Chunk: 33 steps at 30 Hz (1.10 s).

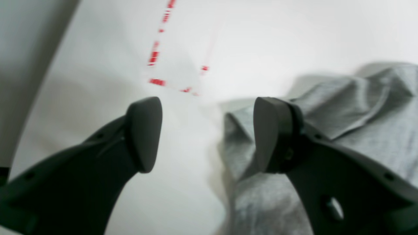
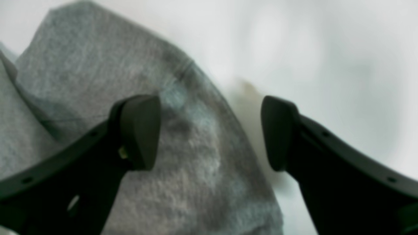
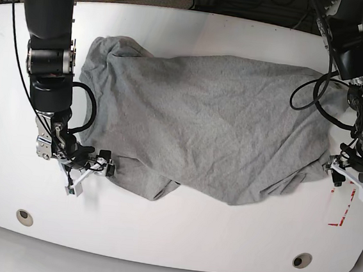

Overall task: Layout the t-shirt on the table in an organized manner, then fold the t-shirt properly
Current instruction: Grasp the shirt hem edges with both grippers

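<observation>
T-shirt (image 3: 201,128) spread; both tools at edges, jaws apart.

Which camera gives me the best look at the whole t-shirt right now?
The base view: the entire t-shirt shows, spread but wrinkled. The left wrist view catches only a crumpled edge, and the right wrist view only a blurry corner.
</observation>
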{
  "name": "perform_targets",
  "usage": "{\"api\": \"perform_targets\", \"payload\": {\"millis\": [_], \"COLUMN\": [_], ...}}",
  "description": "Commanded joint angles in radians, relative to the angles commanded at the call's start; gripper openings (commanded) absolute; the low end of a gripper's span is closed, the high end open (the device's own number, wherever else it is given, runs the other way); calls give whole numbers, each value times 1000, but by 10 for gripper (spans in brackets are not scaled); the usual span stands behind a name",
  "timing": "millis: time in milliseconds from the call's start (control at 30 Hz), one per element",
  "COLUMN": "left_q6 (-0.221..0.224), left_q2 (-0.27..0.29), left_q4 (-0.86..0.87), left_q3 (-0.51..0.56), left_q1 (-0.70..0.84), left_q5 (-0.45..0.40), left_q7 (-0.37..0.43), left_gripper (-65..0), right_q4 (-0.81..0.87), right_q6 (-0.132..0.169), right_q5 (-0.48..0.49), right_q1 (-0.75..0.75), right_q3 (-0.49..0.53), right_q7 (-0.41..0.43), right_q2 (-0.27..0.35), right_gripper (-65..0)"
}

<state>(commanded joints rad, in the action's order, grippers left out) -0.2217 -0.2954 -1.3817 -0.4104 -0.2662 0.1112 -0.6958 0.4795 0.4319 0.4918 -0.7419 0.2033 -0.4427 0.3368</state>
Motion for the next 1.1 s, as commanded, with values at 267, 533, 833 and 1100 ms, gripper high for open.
{"api": "perform_targets", "payload": {"millis": [267,533,833,1100], "left_q6": [-81,-98,-98,-98], "left_q2": [-2,-6,-25,-41], "left_q4": [0,-2,0,3], "left_q3": [-3,-5,-5,-6], "left_q1": [2,28,55,63], "left_q5": [-3,-5,-3,-3], "left_q7": [0,0,0,2], "left_gripper": [-239,-239,-239,-239], "right_q4": [0,0,0,78], "right_q6": [66,72,72,72], "right_q5": [0,0,0,0], "right_q1": [28,28,26,26], "right_q3": [0,0,0,0], "right_q7": [-2,-2,-2,-14], "right_q2": [-38,-91,-115,-106], "right_gripper": [-189,-191,-413,-644]}}
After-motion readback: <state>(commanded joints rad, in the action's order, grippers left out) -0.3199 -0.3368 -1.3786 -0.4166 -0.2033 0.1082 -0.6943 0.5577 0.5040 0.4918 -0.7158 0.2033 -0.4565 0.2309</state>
